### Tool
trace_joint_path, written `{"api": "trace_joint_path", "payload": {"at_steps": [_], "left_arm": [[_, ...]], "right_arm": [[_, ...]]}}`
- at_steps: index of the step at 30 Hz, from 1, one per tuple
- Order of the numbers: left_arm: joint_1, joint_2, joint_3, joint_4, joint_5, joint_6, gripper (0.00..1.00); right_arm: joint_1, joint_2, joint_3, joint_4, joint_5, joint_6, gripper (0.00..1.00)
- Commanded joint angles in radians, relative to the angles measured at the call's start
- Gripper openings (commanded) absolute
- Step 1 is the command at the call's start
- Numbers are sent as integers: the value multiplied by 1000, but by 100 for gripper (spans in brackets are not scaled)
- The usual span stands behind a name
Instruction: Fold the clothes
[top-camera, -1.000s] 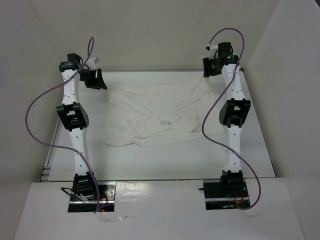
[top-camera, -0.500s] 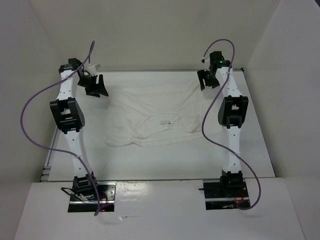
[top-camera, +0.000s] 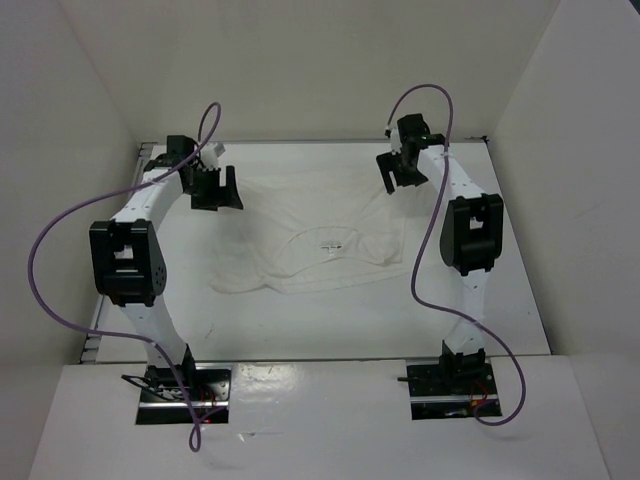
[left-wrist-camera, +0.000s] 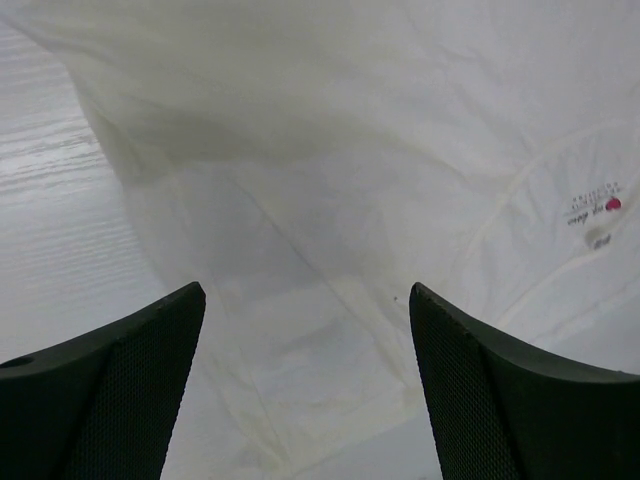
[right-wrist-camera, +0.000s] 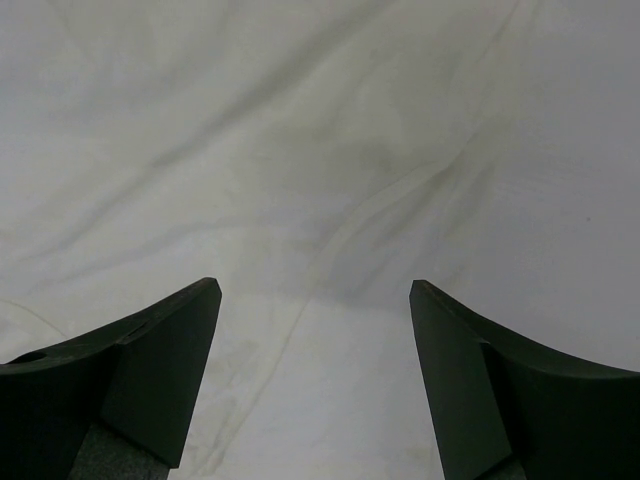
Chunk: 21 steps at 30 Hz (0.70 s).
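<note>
Shirt: The white shirt (top-camera: 320, 225) lies spread and wrinkled mid-table (top-camera: 330, 320), its neck label (top-camera: 330, 245) toward 6 o'clock.
Left claw: My left claw (top-camera: 218, 195) hangs over the shirt's 10 o'clock corner, jaws wide apart, holding nothing.
Right claw: My right claw (top-camera: 395, 180) is poised over the 2 o'clock corner, equally wide and empty.
Handling: Thin, light, limp cloth by my reading; likely to sag and slide rather than keep its shape.
Where to grip: I would pinch the far corners at 10 and 2, low against the table.
</note>
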Motion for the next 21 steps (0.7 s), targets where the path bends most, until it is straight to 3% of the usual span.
{"api": "trace_joint_path", "payload": {"at_steps": [1,11,21], "left_arm": [[-13,36,-18,90,-122,-122,89],[-114,197,111,54,-312,-201,90],[-145,263,108,11,-340,-211,100]], "right_arm": [[-9,36,94,78,42,44,85],[-9,202,263,23,40,84,85],[-28,214,125,58,48,74,88]]}}
